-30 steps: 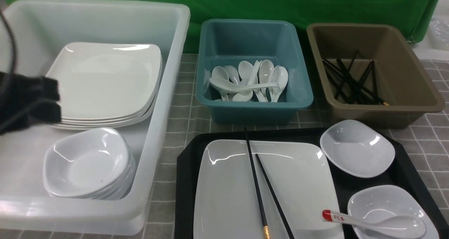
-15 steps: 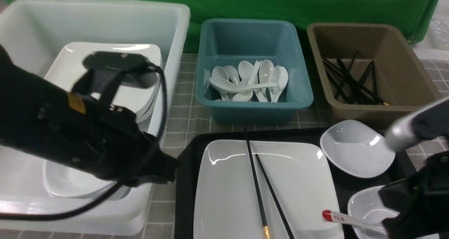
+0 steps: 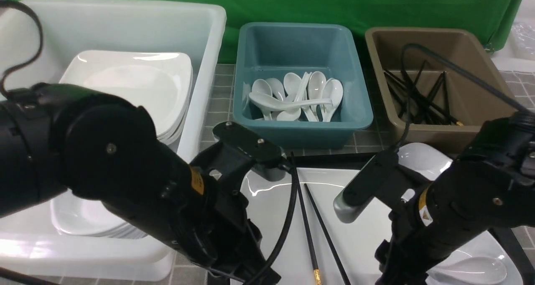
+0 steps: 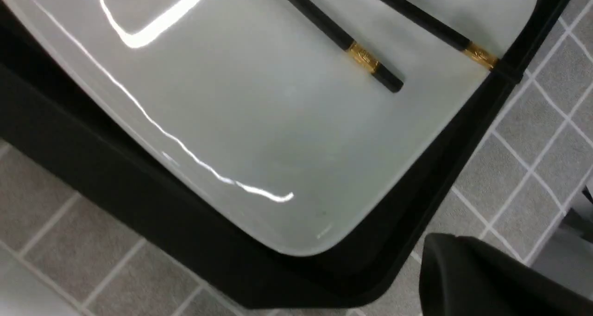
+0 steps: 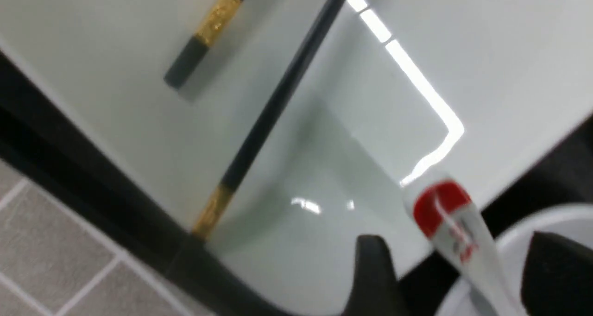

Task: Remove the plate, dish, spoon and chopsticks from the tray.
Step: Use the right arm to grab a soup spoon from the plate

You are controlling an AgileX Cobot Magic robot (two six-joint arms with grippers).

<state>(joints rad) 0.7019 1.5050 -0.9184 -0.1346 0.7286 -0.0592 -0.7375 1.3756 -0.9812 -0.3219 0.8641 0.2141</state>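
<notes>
The large white plate (image 3: 359, 235) lies on the black tray (image 3: 334, 159), and the black chopsticks (image 3: 307, 230) lie across the plate. My left arm (image 3: 138, 189) reaches down over the tray's near left corner. Its gripper (image 4: 444, 260) is shut and empty, just off the tray rim (image 4: 139, 205). My right arm (image 3: 451, 209) covers part of the far dish (image 3: 422, 155). The right gripper (image 5: 456, 239) is open, its fingers on either side of the spoon's red-tipped handle (image 5: 444, 209). The spoon rests in the near dish (image 5: 523, 214).
A white tub (image 3: 200, 67) at the left holds stacked plates and dishes. Behind the tray stand a teal tub (image 3: 301, 126) with white spoons and a brown tub (image 3: 443, 134) with black chopsticks. The gold-banded chopstick ends (image 4: 366, 59) lie near the tray's front rim.
Both arms have swung in from the sides and come down over the tray. The right gripper has gone from shut to open around the spoon handle.
</notes>
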